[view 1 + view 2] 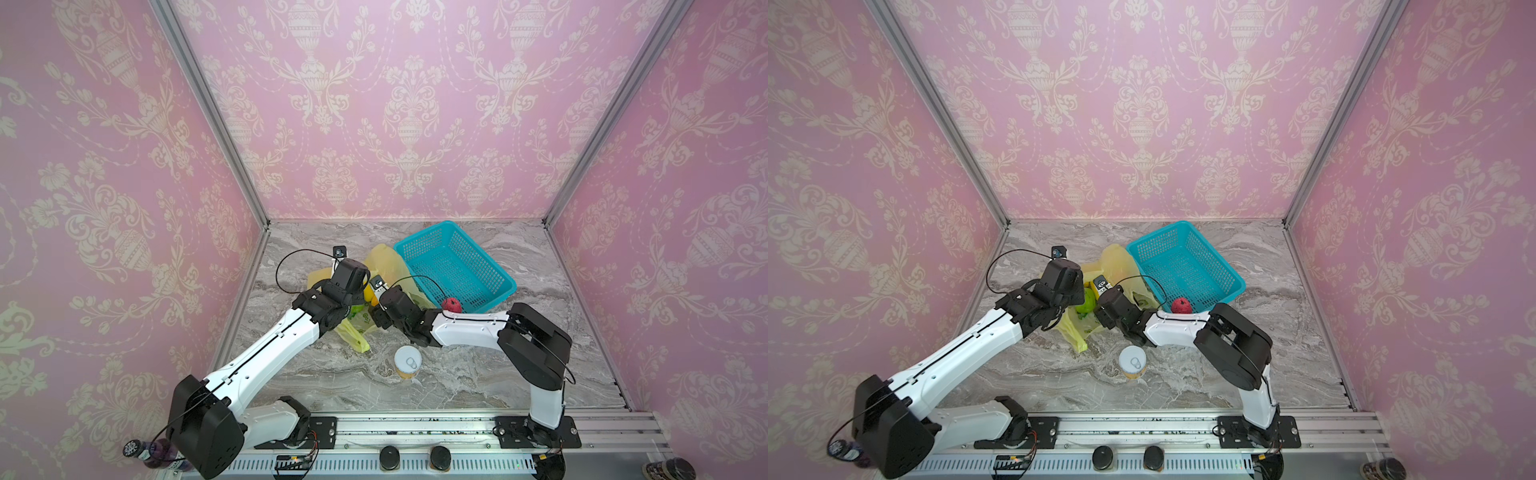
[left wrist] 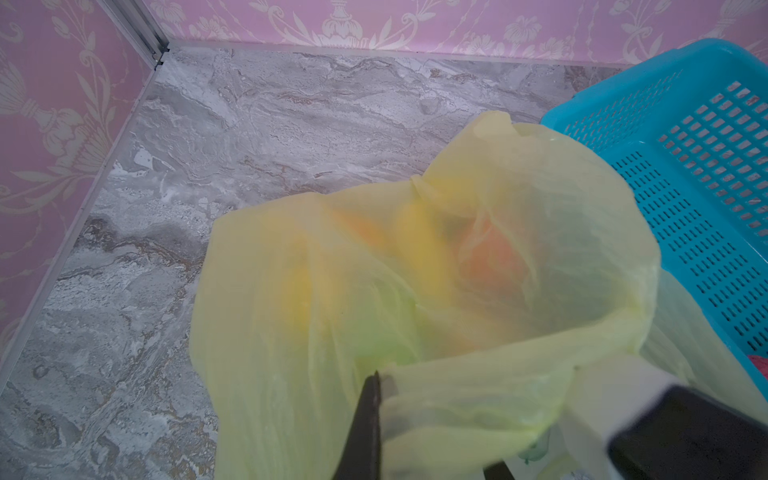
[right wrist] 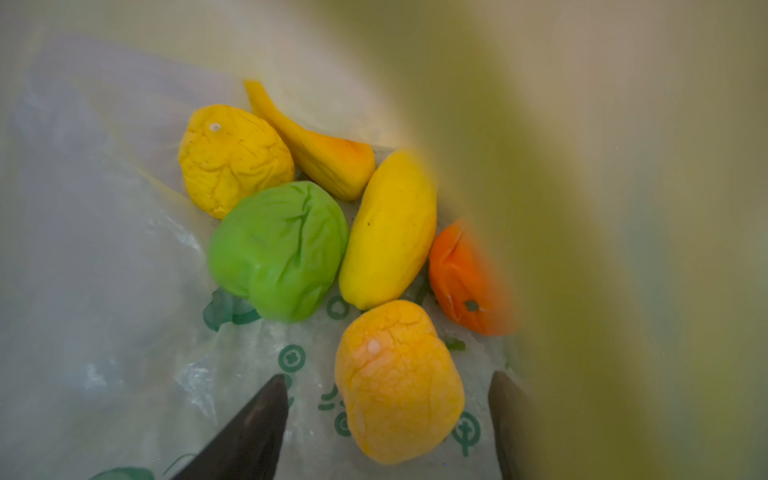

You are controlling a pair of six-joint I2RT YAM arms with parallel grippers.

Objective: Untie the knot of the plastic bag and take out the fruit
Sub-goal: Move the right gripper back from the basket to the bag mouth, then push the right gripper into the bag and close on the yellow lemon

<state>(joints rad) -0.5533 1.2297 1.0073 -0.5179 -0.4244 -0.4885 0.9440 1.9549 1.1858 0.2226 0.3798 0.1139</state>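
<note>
Over on the left, the left gripper (image 2: pixel 415 419) is pressed together, pinching the rim of the plastic bag (image 2: pixel 291 332) and holding that edge up off the marble table (image 1: pixel 540 353). The bag's mouth gapes wide, and the fruit (image 3: pixel 278 253) lies loose on its floor: a green piece, yellow ones and orange ones. Inside the bag, the right gripper (image 3: pixel 388 376) is spread wide, its fingers (image 3: pixel 257 424) standing either side of a yellow-orange piece (image 3: pixel 399 382), not touching it. Further right, a white-lidded can (image 1: pixel 408 361) stands upright in front of the bag. A pink-red piece (image 1: pixel 451 305) sits at the near wall of the turquoise basket (image 1: pixel 457 266), which touches the bag's right side.
</note>
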